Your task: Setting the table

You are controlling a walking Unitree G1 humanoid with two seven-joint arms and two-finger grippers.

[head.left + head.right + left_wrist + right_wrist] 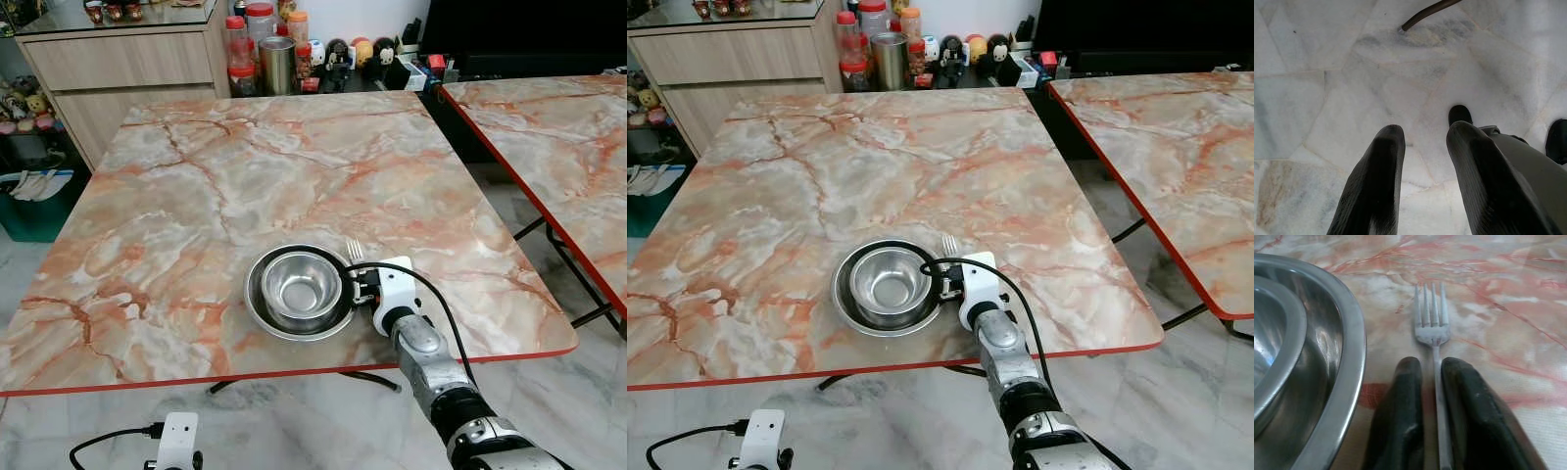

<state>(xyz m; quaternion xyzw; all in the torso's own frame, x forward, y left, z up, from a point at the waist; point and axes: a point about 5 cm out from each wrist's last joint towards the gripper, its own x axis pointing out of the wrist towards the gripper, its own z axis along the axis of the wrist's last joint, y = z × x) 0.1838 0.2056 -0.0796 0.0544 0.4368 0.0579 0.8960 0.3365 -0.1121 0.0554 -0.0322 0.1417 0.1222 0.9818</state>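
Down low, the left gripper (1422, 147) hangs over the pale floor tiles (1312, 98), fingers parted and empty. Up at the table's (196, 176) near edge, the right gripper (1431, 382) has its fingers narrowed around the fork's (1432, 325) handle (the tines point away, lying on the marble). Just beside it sits the steel bowl (301, 287) nested in the steel plate (257, 304). Beyond, jars (257, 39) crowd a cabinet.
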